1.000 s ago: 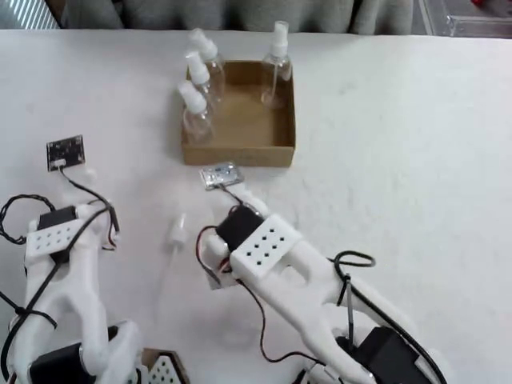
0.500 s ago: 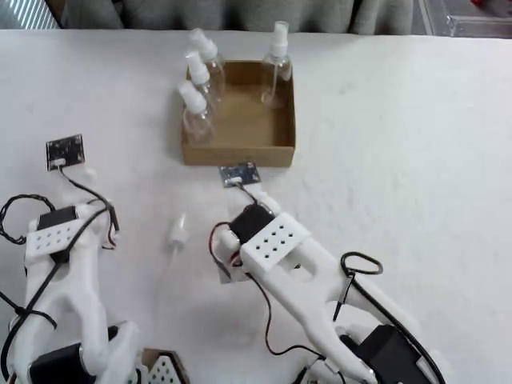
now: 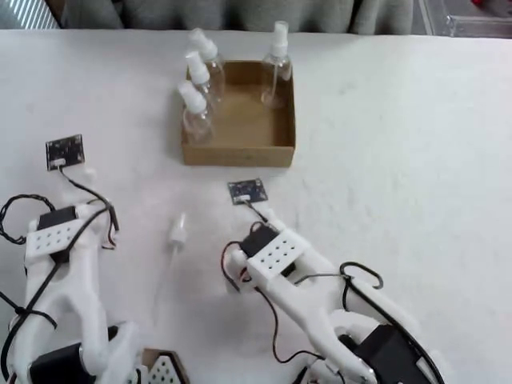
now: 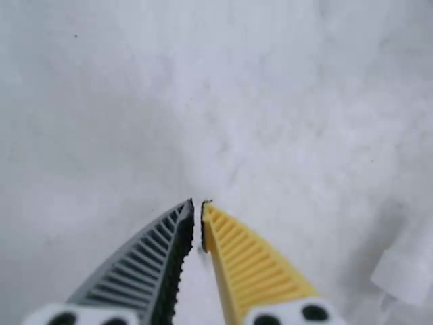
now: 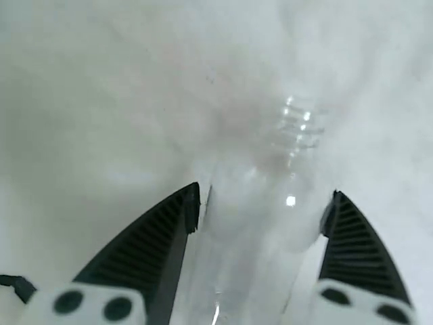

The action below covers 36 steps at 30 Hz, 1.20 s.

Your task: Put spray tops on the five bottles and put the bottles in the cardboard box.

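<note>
Pretty bright and even in here, the white table (image 3: 400,120) nearly washed out. Just soft faint shadows by the cardboard box (image 3: 240,148), plus tiny glints on the clear bottle (image 5: 257,223).

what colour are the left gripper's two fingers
On the left gripper, one is yellow, the other dark grey; clearest in the left wrist view.

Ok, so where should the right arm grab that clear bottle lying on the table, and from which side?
Take the bottle by its wide round body, just behind the threaded neck, coming from above. It lies on its side on the table, and the open fingers of the right gripper straddle that body, so closing across it should probably hold.
</note>
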Motion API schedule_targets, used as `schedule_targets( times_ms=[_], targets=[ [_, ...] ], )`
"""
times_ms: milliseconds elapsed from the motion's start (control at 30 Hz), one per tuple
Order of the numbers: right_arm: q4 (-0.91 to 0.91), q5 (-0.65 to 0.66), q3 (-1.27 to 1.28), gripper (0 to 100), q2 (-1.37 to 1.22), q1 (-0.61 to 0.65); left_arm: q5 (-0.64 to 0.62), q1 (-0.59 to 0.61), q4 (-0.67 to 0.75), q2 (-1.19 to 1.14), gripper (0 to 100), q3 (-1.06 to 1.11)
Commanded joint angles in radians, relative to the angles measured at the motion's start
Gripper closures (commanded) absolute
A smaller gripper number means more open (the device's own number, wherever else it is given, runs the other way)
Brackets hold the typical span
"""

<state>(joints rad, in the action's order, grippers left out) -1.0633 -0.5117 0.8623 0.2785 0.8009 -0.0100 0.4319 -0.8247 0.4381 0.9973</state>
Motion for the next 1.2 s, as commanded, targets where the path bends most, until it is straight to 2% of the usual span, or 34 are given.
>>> schedule_targets(
  times_ms=[0,200,300,467,800,967,1167],
  targets=[
    [0.021,-0.009,-0.006,74.2,0.024,-0.01,-0.009,-0.01,0.018,0.007,96,-0.044],
    [0.019,0.002,-0.002,76.7,0.007,-0.012,-0.009,-0.01,0.018,0.007,96,-0.044],
    [0.022,0.12,-0.02,84.8,-0.031,-0.053,-0.009,-0.01,0.018,0.007,96,-0.044],
    [0.021,0.288,-0.083,98.8,-0.076,-0.226,-0.009,-0.01,0.018,0.007,96,-0.037],
    [-0.044,0.721,-0.196,97.1,-0.076,-0.545,-0.009,-0.033,0.018,0.007,96,-0.029],
    [-0.097,0.746,-0.215,97.1,-0.076,-0.641,-0.008,-0.068,0.012,0.007,96,-0.028],
    [-0.099,0.747,-0.212,96.7,-0.076,-0.699,-0.008,-0.105,0.017,0.008,96,-0.009]
  ],
)
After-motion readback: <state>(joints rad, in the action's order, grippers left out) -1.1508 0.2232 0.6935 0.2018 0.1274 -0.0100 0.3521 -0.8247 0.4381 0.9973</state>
